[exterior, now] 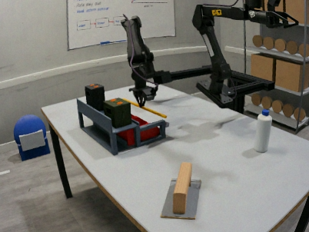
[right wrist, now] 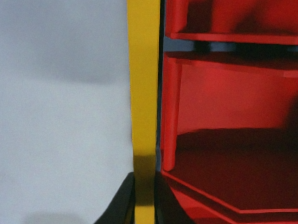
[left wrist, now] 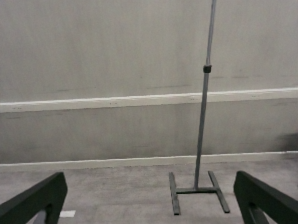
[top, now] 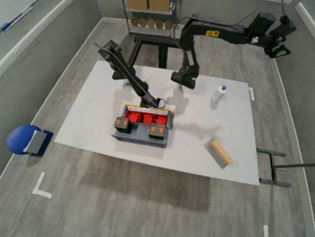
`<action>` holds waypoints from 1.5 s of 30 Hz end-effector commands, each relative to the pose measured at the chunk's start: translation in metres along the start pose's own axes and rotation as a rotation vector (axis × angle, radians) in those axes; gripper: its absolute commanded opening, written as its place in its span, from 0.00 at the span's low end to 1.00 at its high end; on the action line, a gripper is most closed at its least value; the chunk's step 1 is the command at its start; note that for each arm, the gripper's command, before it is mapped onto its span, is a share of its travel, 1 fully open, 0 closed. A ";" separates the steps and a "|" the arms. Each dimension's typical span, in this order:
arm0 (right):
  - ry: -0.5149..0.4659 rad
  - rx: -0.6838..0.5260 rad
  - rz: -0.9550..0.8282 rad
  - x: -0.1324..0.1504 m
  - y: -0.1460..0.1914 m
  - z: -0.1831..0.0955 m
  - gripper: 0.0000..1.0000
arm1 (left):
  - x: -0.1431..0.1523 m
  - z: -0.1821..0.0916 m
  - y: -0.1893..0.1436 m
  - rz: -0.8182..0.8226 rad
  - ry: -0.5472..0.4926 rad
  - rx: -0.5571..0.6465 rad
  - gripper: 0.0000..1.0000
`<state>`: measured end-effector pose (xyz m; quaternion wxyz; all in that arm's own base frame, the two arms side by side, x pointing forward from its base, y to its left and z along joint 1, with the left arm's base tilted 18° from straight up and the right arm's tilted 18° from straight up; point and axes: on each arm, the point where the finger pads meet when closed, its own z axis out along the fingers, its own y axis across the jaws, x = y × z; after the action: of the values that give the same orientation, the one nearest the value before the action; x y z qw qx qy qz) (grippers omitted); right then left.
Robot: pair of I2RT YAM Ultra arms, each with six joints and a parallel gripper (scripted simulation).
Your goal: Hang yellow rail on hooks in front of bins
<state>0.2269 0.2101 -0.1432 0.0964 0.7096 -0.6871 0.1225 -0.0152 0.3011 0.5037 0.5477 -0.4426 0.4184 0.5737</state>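
Note:
The yellow rail [top: 166,110] [exterior: 154,111] [right wrist: 144,90] runs along the front of the red bins [top: 147,118] [exterior: 147,133] [right wrist: 225,100]. In the exterior view its near end shows above the shelf's front corner, with a gap below. My right gripper [top: 149,106] [exterior: 141,105] [right wrist: 144,180] is shut on the rail, near its middle. The bins stand in the lower front of the grey-blue shelf [top: 137,138] [exterior: 114,139]. The hooks are too small and partly hidden to judge the rail's seat. My left gripper [top: 283,52] [left wrist: 150,179] is open and empty, raised far from the shelf.
Two dark boxes with orange marks [top: 123,124] [top: 157,132] [exterior: 94,97] [exterior: 119,114] stand on top of the shelf. A white bottle with a blue cap [top: 218,95] [exterior: 263,132] and a wooden-handled trowel [top: 220,152] [exterior: 182,188] are on the table [top: 188,149] away from the shelf.

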 end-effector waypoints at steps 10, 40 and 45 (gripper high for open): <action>-0.016 0.014 -0.029 -0.007 0.002 -0.006 0.00 | -0.017 -0.009 0.003 0.007 -0.052 -0.006 1.00; -0.018 0.011 -0.024 -0.007 0.002 -0.006 0.00 | -0.017 -0.009 0.003 0.007 -0.052 -0.006 1.00; -0.017 0.008 -0.021 -0.007 0.001 -0.005 0.00 | -0.017 -0.009 0.003 0.007 -0.052 -0.006 1.00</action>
<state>0.2245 0.2092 -0.1459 0.1006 0.7115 -0.6845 0.1229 -0.0152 0.3011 0.5037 0.5477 -0.4426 0.4184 0.5737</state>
